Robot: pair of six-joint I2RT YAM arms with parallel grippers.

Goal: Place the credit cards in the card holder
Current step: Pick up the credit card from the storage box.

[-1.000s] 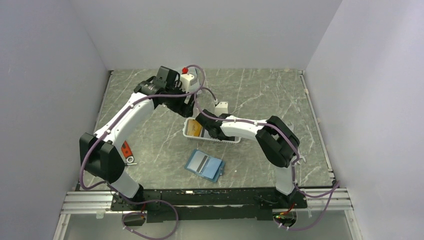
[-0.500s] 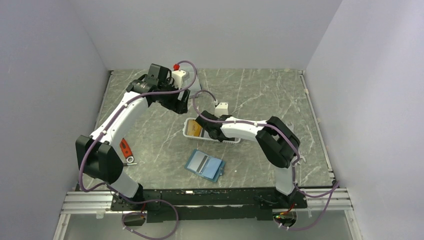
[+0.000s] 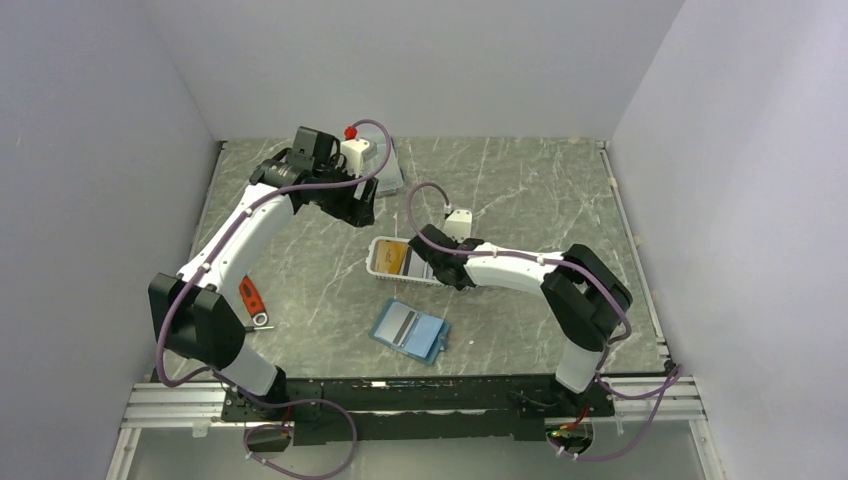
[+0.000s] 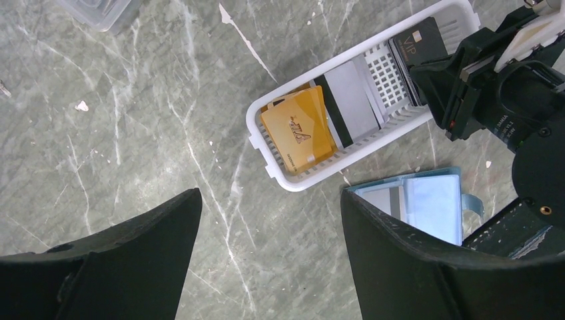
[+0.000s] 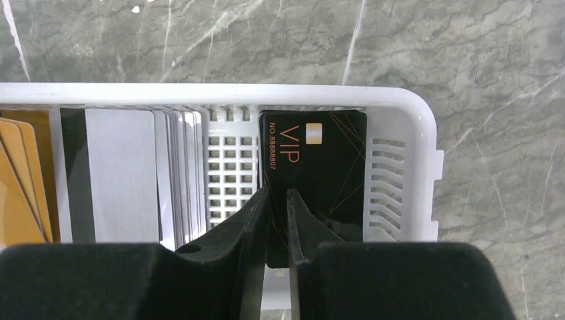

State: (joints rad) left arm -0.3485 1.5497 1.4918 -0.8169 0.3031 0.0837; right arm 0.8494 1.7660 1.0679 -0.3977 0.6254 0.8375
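Note:
The white slatted basket (image 3: 372, 262) (image 4: 256, 133) (image 5: 413, 100) holds the credit cards: a gold one (image 3: 390, 258) (image 4: 300, 130) at its left end, a grey one with a black stripe (image 4: 350, 100) (image 5: 120, 173) and a black VIP card (image 4: 420, 43) (image 5: 326, 173) at its right end. My right gripper (image 3: 438, 262) (image 5: 277, 193) reaches into the basket. Its jaws are drawn to a thin slit over the black card's left part, and I cannot tell whether they clamp it. The teal card holder (image 3: 410, 332) (image 4: 426, 207) lies open in front of the basket. My left gripper (image 3: 362, 210) (image 4: 270, 200) hangs open above bare table.
A red-handled tool (image 3: 252, 300) lies at the near left. A clear compartment box (image 3: 385, 175) (image 4: 100, 10) sits at the far side behind the left wrist. White walls close in the table on three sides.
My right gripper's jaws narrowed over the black card. The left arm drew back toward the far left and stays open.

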